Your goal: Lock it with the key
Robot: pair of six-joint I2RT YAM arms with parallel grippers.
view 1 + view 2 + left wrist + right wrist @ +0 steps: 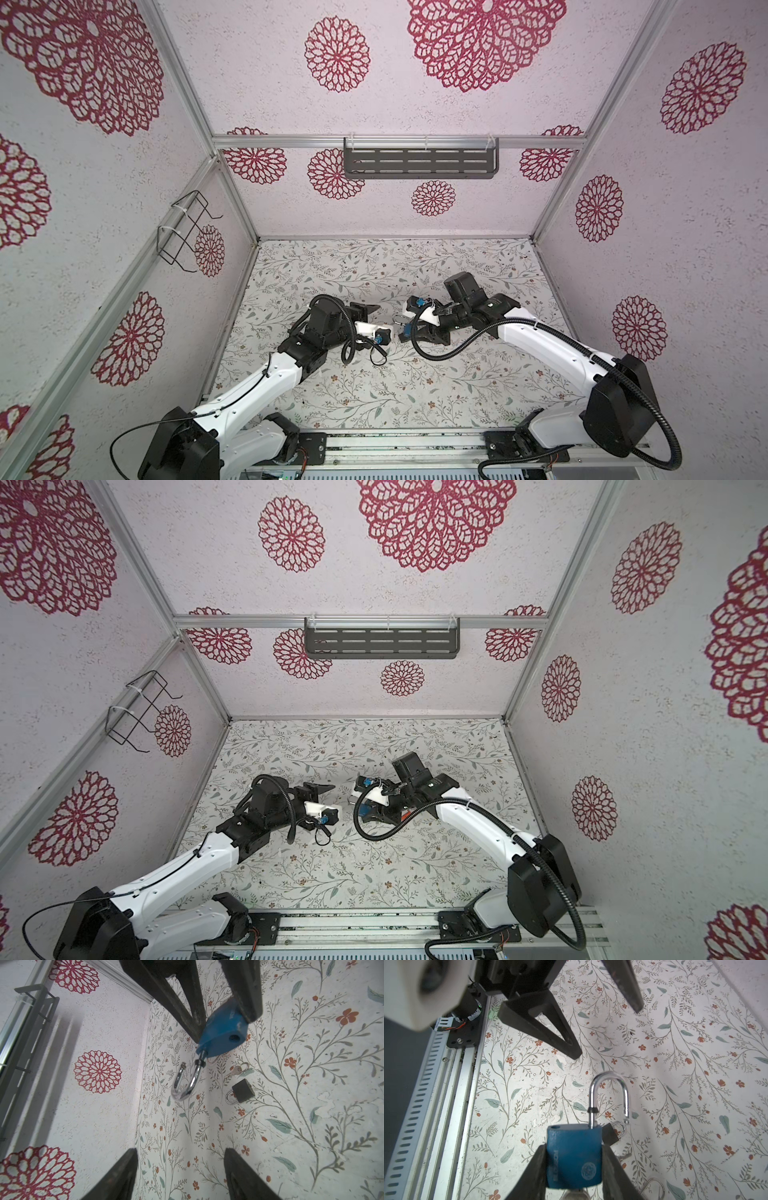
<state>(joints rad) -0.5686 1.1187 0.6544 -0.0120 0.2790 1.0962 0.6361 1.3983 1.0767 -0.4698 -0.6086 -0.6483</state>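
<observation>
Near table (374,399) lies open; blue padlock (574,1157), black padlock (243,1091) and loose key (235,1070) crowd the middle

Pale walls (395,108) with red rosettes (337,54) — one bearing a grey slotted shelf (419,164) — over leaf-printed floor (374,270).

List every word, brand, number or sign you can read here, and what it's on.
Raised lettering down the blue padlock: too blurred to read.
Round emblem on the same face: no legible characters.
The dark padlock and loose key: nothing legible.
No other text.

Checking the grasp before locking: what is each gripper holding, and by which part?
Right gripper clamps the blue padlock by its body's sides; left gripper holds nothing.
</observation>
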